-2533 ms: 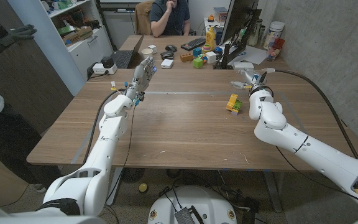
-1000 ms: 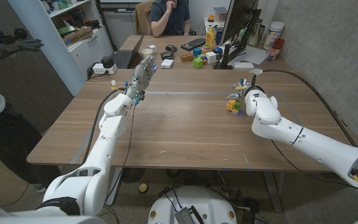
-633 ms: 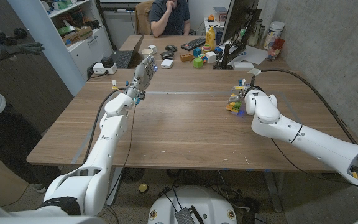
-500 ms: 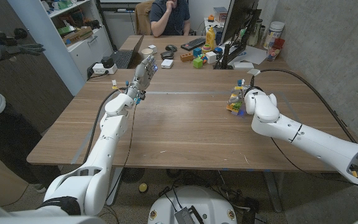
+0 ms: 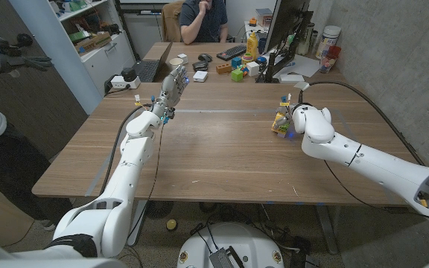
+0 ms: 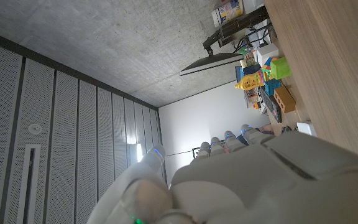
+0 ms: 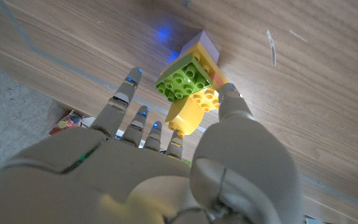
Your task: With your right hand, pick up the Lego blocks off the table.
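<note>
I am closing my right hand [image 7: 185,162] around the Lego blocks [image 7: 191,84] at the table's [image 5: 222,149] far right; fingers touching, lifting remains.

The brown wooden table [image 5: 222,160] carries a small stack of Lego blocks [image 5: 279,121] — green, yellow and a purple piece — standing on its surface. A pale tape line [image 5: 214,112] crosses the table on the blocks' far side. Beyond that line lie a black keyboard [image 5: 232,52], a yellow bottle [image 5: 252,46] and coloured toy cubes [image 5: 238,72] — well apart from the blocks.
</note>
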You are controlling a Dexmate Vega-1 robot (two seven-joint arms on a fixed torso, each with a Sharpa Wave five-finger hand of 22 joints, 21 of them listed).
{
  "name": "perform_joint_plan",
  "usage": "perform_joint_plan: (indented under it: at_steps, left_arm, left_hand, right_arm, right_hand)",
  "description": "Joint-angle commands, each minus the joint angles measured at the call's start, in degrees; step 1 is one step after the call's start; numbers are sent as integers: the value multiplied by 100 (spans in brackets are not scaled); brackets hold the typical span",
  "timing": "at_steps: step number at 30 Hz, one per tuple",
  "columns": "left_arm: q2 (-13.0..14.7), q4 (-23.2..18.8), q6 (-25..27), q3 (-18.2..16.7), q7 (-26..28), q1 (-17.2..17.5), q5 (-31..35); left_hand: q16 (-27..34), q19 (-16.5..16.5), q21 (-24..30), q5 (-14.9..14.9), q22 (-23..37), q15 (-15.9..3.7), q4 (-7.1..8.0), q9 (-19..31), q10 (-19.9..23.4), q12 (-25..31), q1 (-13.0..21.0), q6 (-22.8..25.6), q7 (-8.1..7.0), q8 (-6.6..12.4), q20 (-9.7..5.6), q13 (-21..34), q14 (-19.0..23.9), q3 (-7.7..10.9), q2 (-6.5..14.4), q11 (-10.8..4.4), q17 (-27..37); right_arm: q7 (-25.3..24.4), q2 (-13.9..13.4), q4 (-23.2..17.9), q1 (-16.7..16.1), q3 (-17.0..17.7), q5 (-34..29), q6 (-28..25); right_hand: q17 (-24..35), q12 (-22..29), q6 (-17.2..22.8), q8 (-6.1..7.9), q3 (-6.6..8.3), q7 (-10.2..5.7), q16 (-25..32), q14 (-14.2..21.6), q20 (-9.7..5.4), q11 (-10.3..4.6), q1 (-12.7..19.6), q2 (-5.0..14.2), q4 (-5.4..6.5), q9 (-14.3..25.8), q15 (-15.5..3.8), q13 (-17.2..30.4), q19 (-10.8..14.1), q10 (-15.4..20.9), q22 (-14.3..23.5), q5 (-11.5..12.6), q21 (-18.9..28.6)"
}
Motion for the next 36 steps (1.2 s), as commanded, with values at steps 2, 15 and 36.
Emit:
perform_joint_plan:
  at_steps: [2, 15, 36]
  left_arm:
    - [10, -159, 37, -17, 25, 85, -20]
    - [23, -312, 52, -53, 50, 185, -68]
    - [27, -166, -6, -32, -11, 101, -70]
  left_hand:
    - [28, 2, 40, 50, 23, 31, 0, 32, -792, 35, -79, -367, 22, 32, 23, 20, -994, -51, 322, 40, -2]
    - [39, 30, 50, 57, 24, 31, 4, 33, -753, 46, -89, -320, 28, 47, 27, 20, -962, -101, 300, 32, -2]
    - [42, 49, 56, 72, 26, 29, 20, 34, -734, 44, -113, -297, 25, 43, 23, 19, -947, -189, 273, 30, 0]
  right_arm:
    - [848, 59, 214, 260, -131, 63, 241]
    - [982, 144, 369, 282, -207, -215, 364]
    - [-699, 172, 33, -488, 560, -4, 548]
  right_hand:
    - [43, -88, -461, -56, -175, -83, -89, -355, 99, -75, 314, -10, 87, 7, -14, 20, -26, -584, 19, 67, -40]
    - [164, 401, -574, 251, -618, -86, 442, 763, -319, -385, 1291, 114, 145, 42, -628, 64, 1174, -117, 85, 355, 303]
    - [3760, 3648, 3121, 1904, -1435, 762, 3620, 4773, -1297, 0, 3105, 952, 176, 1213, -1023, 2352, 3133, 3319, 907, 44, 2273]
